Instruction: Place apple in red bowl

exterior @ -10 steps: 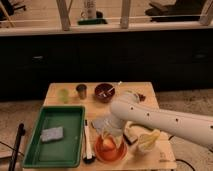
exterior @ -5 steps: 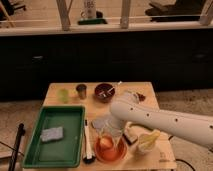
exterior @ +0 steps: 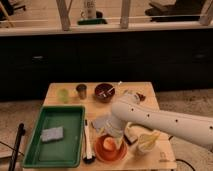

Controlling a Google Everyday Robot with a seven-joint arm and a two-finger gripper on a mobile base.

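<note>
- Orange-red plastic marked the red bowl (exterior: 117,154), which sat at the near edge of the wooden worktop (exterior: 60,87), directly below the claw (exterior: 113,134).
- Inside that bowl, just under the claw, lay the apple (exterior: 108,144), a small round fruit with a paler patch; it looked as if it was already resting in the bowl.
- The claw stood wide open and had no hold on the apple, though the white arm (exterior: 160,120) covered its upper part.
- To finish the step well, my judgement was that the claw should lift straight up so the fruit would not roll or be dragged over the rim.
- A clean lift also mattered because a pale cup (exterior: 145,143) stood just right of the claw and a long utensil (exterior: 88,145) lay just left of it.
- Left of the claw, well apart, the green tray (exterior: 54,156) held a grey sponge (exterior: 52,134).
- Beyond the claw stood the small dark maroon bowl (exterior: 104,92), a metal cup (exterior: 81,91) and a green cup (exterior: 63,94).
- Part of the red bowl's far rim was hidden behind the claw, and a grey object (exterior: 101,121) beside the arm was too unclear to name.
</note>
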